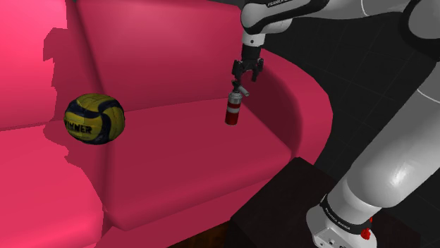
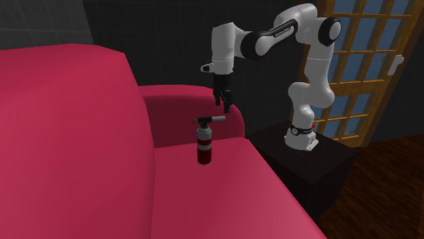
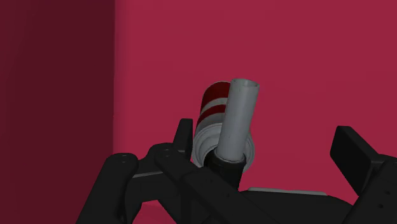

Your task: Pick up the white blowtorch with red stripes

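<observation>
Red with white bands round its can and a grey nozzle on top, the blowtorch [image 1: 232, 109] stands upright on the sofa's seat [image 1: 183, 155]. It is close to the back corner, where the backrest meets the armrest [image 1: 303, 106] (the task calls it white with red stripes, but I see mostly red, pale at the bands, shoulder and head).

My gripper [image 1: 247, 75] hangs just above the torch's head, pointing down, its fingers spread wide and holding nothing. In the wrist view the nozzle [image 3: 238, 121] rises between them but off-centre. It sits close beside one finger [image 3: 184, 137] and well apart from the other [image 3: 356, 156], and as far as I can tell neither touches it.

I judge this to be the lining-up step, just ahead of the grasp. The next move calls for a small sideways shift to centre the torch between my fingers. Then I go straight down until the pads bracket the head or the can rather than the thin nozzle, and only then close. The near finger is the worry, since a tall, narrow can on a cushion would likely tip at a nudge.

Further along, on the neighbouring seat cushion, a yellow and dark blue ball [image 1: 94, 118] rests well apart from all this.
</observation>
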{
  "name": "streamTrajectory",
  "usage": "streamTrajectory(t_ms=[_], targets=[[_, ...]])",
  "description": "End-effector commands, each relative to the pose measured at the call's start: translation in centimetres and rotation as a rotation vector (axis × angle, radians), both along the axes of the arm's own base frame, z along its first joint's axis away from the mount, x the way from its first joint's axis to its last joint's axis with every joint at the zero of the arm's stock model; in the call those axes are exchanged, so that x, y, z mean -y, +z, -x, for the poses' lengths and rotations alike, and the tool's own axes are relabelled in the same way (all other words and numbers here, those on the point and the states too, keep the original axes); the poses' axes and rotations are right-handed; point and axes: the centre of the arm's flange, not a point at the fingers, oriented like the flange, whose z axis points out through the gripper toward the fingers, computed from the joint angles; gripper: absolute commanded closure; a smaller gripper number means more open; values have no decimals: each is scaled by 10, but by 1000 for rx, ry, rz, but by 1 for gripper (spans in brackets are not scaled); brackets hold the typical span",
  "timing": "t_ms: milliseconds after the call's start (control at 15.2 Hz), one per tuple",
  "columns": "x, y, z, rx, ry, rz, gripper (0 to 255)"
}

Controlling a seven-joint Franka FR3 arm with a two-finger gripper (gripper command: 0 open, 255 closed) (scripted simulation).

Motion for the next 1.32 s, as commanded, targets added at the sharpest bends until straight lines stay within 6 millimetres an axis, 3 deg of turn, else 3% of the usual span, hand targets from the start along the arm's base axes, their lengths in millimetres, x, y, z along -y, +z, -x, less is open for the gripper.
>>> streamTrajectory(t_ms=[0,198,792,858,1254], targets=[[12,-11,-24,0,-33,-11,0],[30,-26,-52,-1,-76,-25,0],[30,-66,-52,-1,-76,-25,0],[30,-66,-52,-1,-76,-26,255],[30,-66,-52,-1,-76,-26,255]])
